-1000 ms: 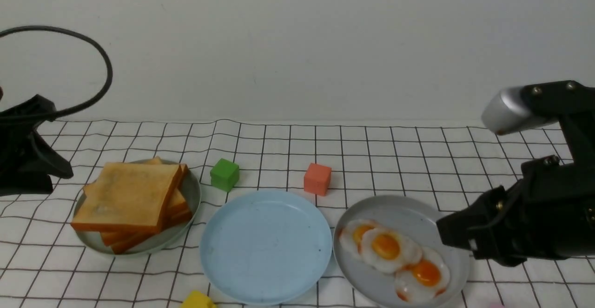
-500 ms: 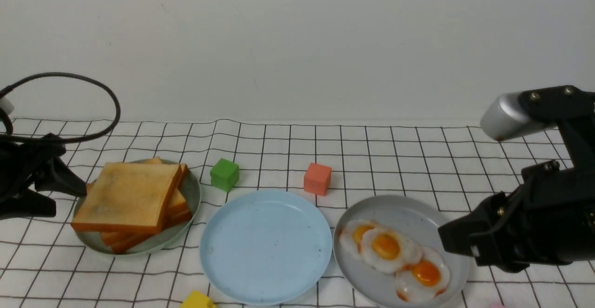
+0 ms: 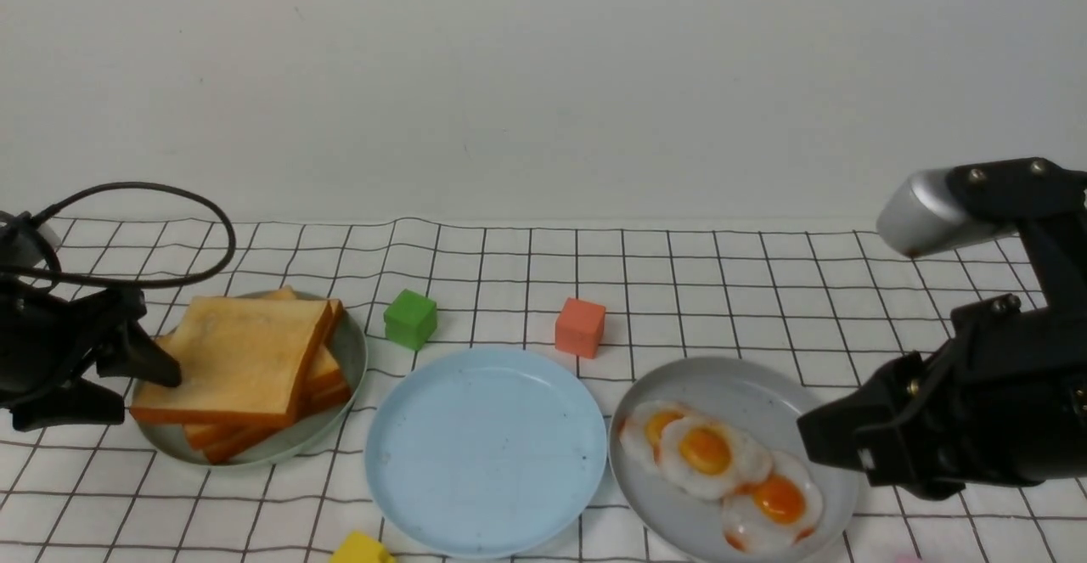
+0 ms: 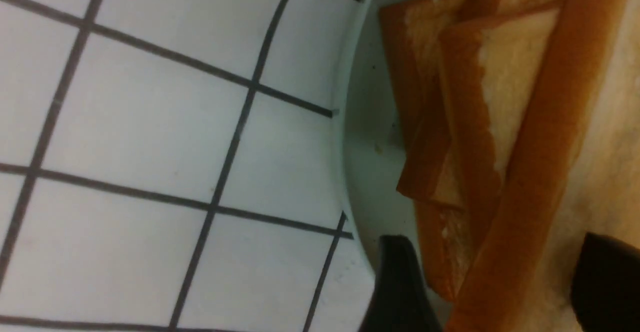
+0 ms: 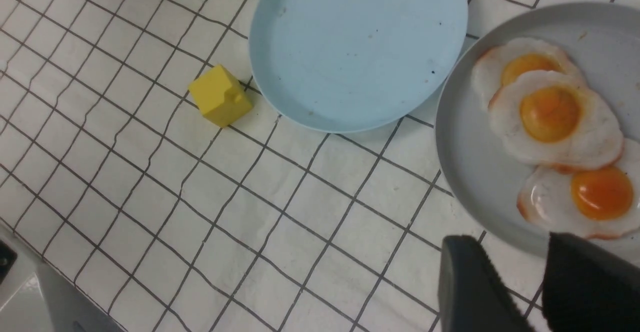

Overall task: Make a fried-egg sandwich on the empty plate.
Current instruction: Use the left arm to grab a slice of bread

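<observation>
Barely started: blue plate (image 3: 486, 453) sits bare mid-counter (image 3: 764, 291) between toast stack (image 3: 242, 359) and eggs (image 3: 713, 453), left claw (image 3: 151, 395) spread wide around the top slice (image 4: 530, 161) edge, not clamped, right claw (image 3: 832, 444) part open, empty, beside the eggs.

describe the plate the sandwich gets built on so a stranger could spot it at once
On the white checked cloth three plates sit in a row. Take the middle one, the light blue plate. It alone is bare: the pale green plate holds toast, the grey plate fried eggs.
</observation>
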